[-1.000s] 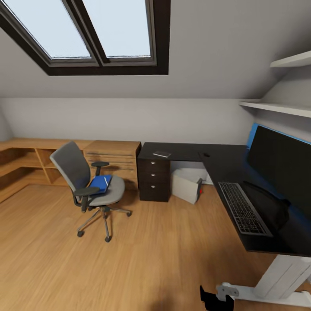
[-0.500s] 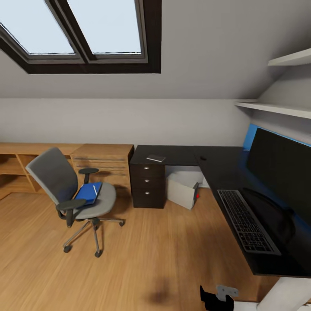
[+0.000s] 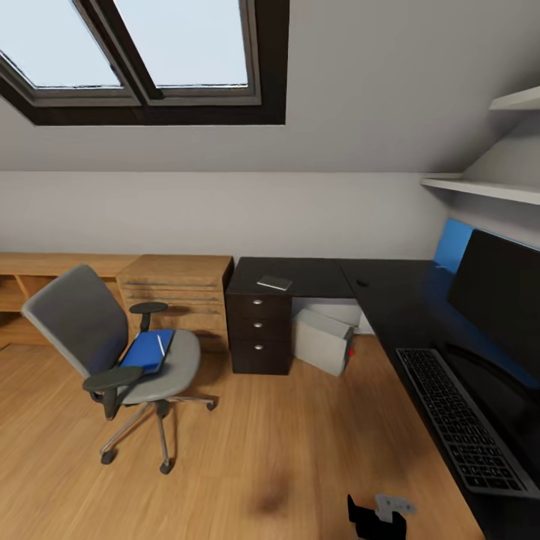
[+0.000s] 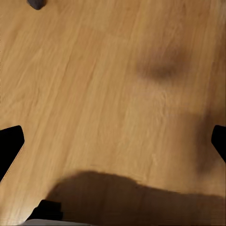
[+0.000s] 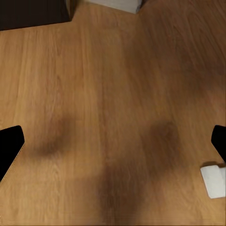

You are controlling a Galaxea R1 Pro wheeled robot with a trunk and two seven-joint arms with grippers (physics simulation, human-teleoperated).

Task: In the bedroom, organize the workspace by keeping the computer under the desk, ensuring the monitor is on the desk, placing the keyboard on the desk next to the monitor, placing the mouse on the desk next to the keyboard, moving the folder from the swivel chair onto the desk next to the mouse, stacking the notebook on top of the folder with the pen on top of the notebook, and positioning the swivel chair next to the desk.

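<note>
Now the folder (image 3: 148, 350) lies on the chair (image 3: 112, 352); roll in square to the seat. Both tools, left (image 4: 113, 141) and right (image 5: 113, 141), spread wide, empty.

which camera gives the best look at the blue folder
The head view: the folder lies on the swivel chair seat with the pen on it. Both wrist views look down at wooden floor.

Attic room with skylight
A wood floor (image 3: 285, 435), grey wall (image 3: 225, 214), skylight (image 3: 142, 52) and shelves (image 3: 480, 184) were there.
</note>
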